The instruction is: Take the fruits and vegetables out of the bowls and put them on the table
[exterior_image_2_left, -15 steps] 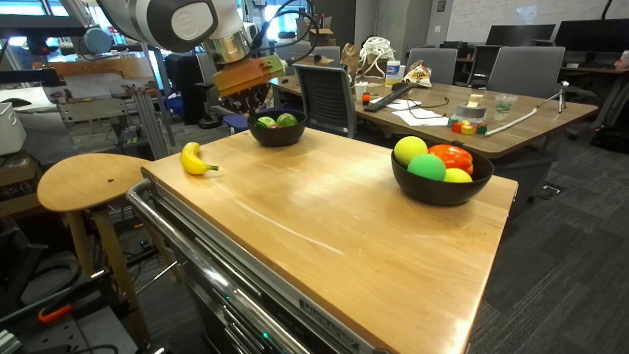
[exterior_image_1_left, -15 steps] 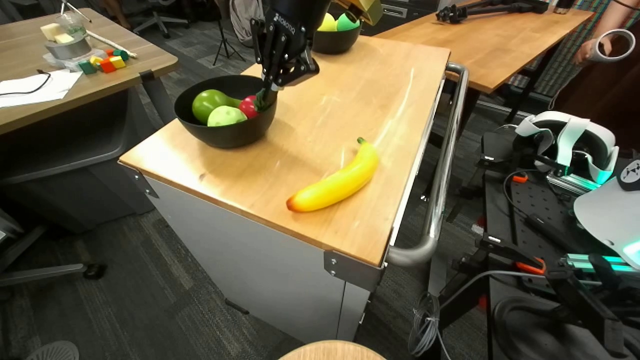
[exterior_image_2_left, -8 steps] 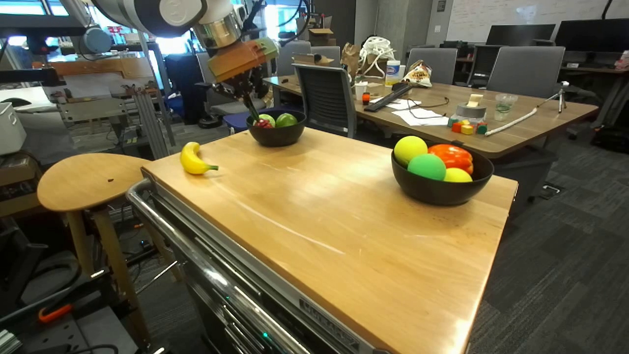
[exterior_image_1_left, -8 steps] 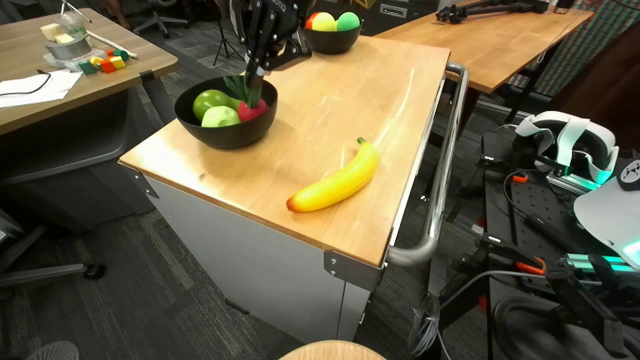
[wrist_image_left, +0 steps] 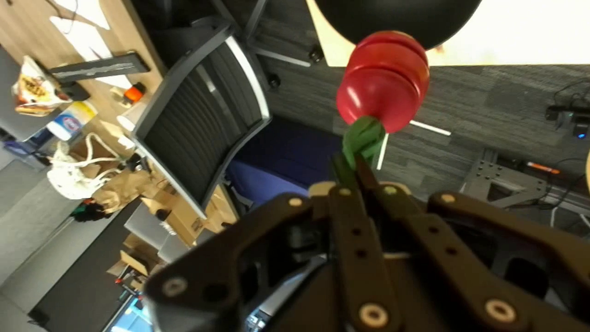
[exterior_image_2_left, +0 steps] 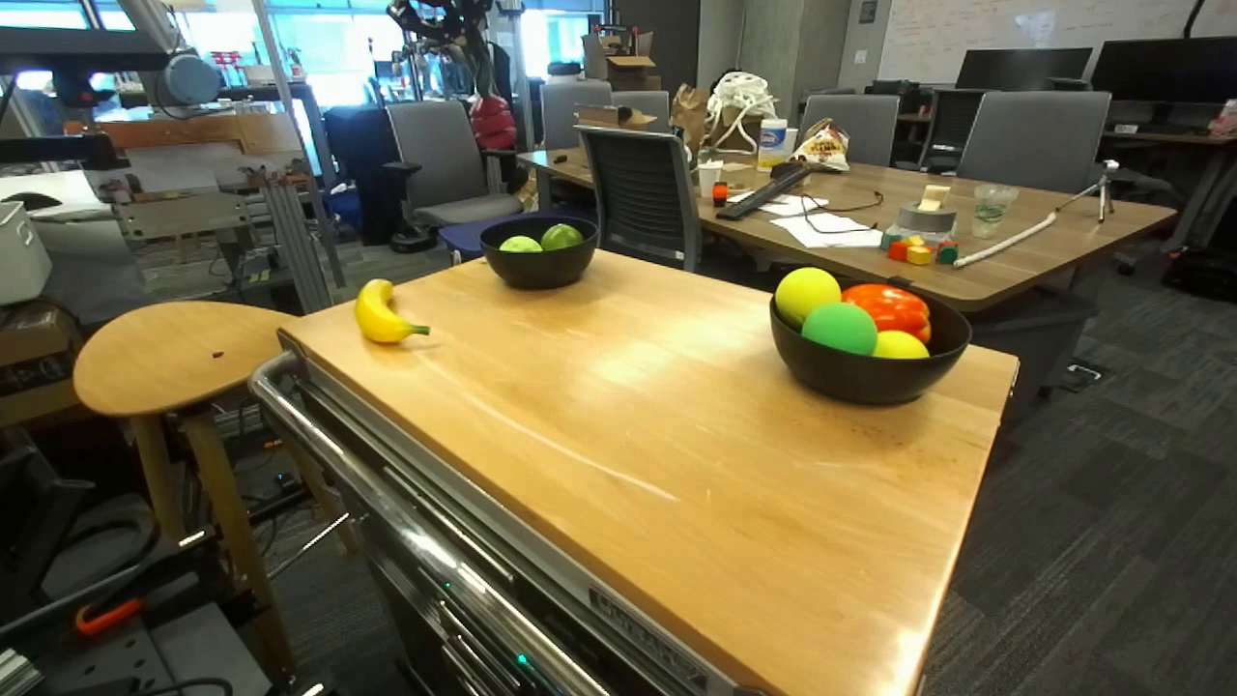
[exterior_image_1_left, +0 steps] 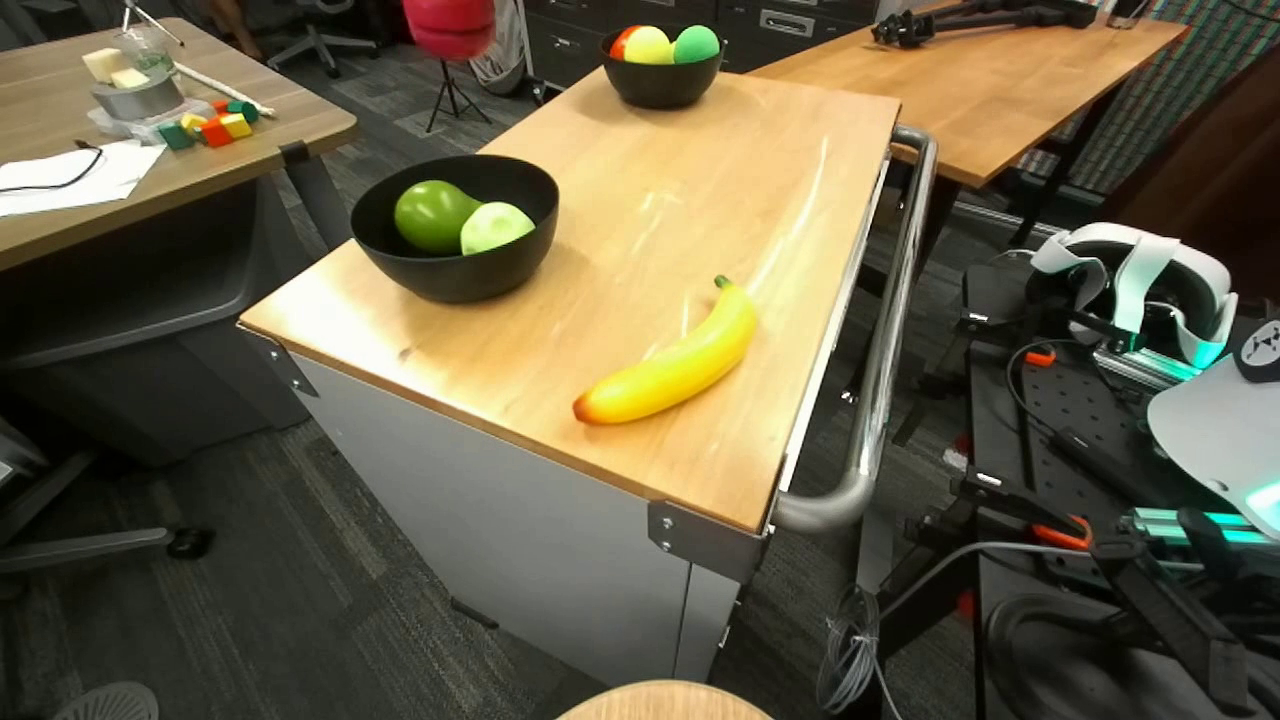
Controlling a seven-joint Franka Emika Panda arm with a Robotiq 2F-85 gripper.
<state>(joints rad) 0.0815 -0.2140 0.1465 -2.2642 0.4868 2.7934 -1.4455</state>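
— In an exterior view?
— The banana (exterior_image_1_left: 672,367) is laid on the counter (exterior_image_1_left: 620,240); two green fruits (exterior_image_1_left: 432,217) are held in a black bowl (exterior_image_1_left: 445,278).
— The red pepper (exterior_image_2_left: 887,309), in an exterior view?
— It is seen in another bowl (exterior_image_2_left: 870,377), with yellow fruits (exterior_image_2_left: 808,295) and a round green fruit (exterior_image_2_left: 839,330).
— The wrist view?
— A red piece (wrist_image_left: 380,87), suspended in the air, is pinched at its green top (wrist_image_left: 364,138) between fingers (wrist_image_left: 367,177) almost together.
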